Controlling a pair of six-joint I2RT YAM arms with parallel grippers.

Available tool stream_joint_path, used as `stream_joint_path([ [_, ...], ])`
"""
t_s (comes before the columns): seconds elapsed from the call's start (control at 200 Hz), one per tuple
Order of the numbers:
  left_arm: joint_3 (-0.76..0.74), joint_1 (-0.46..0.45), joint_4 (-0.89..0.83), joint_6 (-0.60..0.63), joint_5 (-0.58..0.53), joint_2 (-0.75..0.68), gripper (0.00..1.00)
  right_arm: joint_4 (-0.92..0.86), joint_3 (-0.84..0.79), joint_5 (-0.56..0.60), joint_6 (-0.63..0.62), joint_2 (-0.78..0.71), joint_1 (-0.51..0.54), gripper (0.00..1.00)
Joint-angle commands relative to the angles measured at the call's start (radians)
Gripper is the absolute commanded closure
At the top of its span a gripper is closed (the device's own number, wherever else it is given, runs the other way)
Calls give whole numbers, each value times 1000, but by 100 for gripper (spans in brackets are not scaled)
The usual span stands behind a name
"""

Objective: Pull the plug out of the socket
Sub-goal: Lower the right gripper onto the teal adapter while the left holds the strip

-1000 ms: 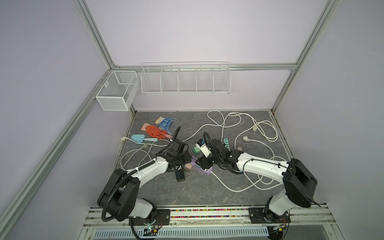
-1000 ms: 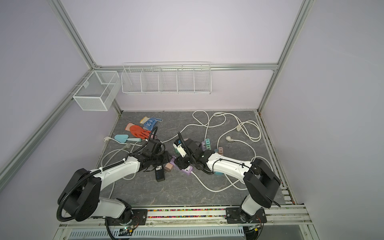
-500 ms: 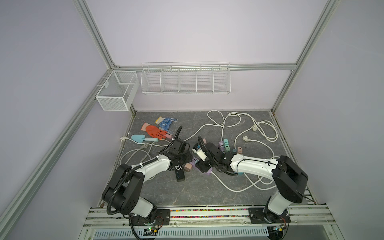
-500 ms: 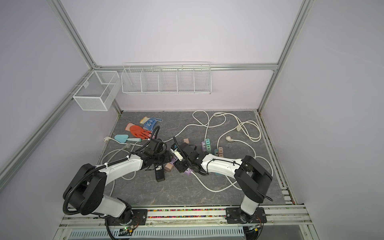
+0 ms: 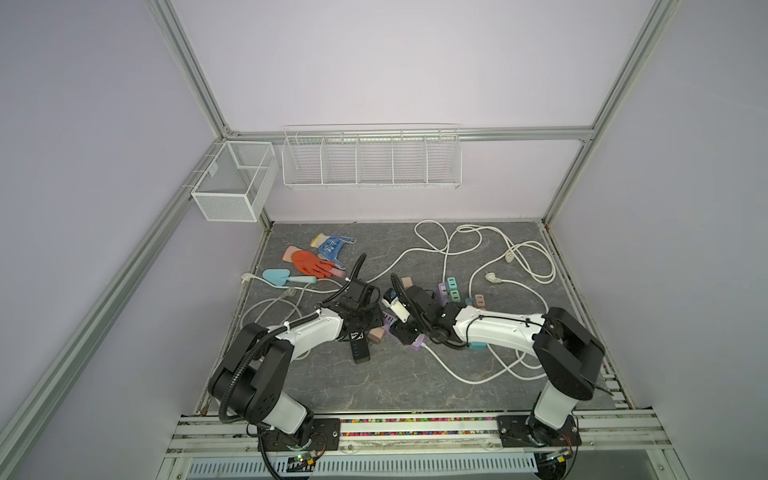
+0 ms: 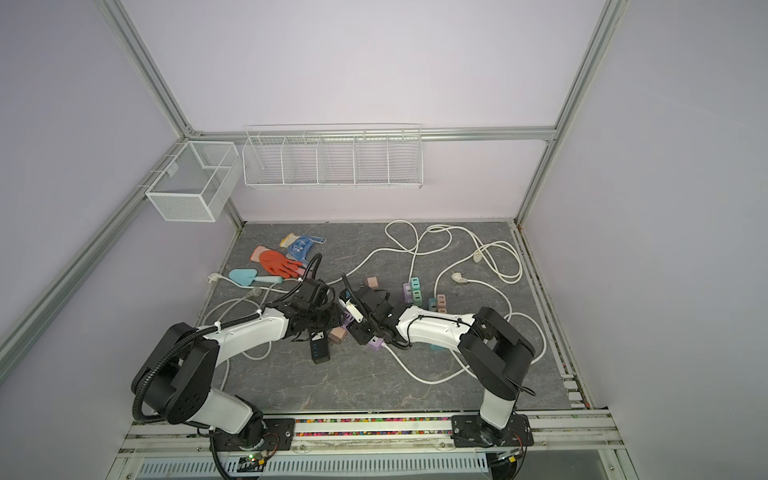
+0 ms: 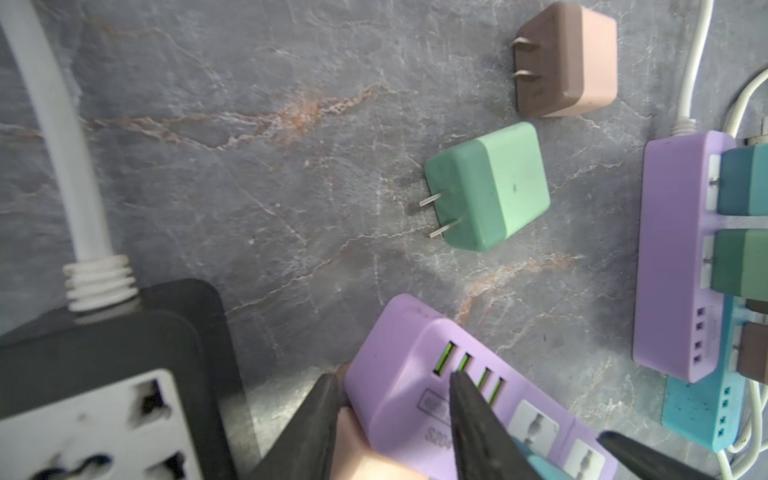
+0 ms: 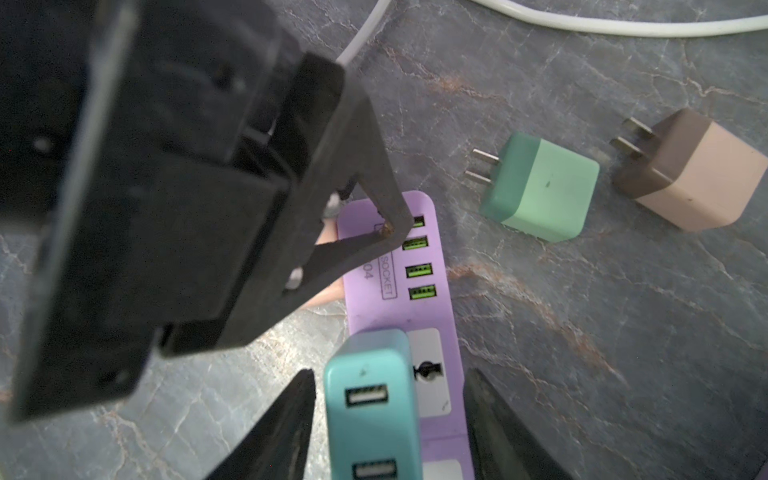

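2 black fingers of the right gripper (image 8: 390,374) straddle the teal plug (image 8: 370,411) — jaws partly open, 1 finger nearly on its side, the other apart with a bare gap, so we count nothing held yet. The plug sits seated in the purple strip (image 8: 374,311), directly between those fingers. We judge it light, rigid, smooth-skinned plastic with rounded corners: take it on the 2 flat sides, low near the strip, and pull straight along the prongs. Its slick faces may slip, and the strip looks light enough to lift with it. Just beyond the fingertips, the left gripper (image 7: 395,376) bears on the strip's USB end, jaws narrow — whether it truly clamps, we cannot tell. Farther out lie 2 loose cube-shaped chargers, a green plug (image 8: 540,191) and a pinkish-brown plug (image 8: 698,174), on the veined grey tabletop (image 8: 582,332).
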Motion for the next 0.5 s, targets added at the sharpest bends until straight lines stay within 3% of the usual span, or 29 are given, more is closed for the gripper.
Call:
stream_joint_path([
  [0.0, 13, 6, -15, 23, -10, 9, 55, -22, 29, 10, -21, 21, 8, 42],
  [0.495, -51, 15, 5, -3, -21, 6, 59, -73, 52, 26, -22, 60, 8, 50],
])
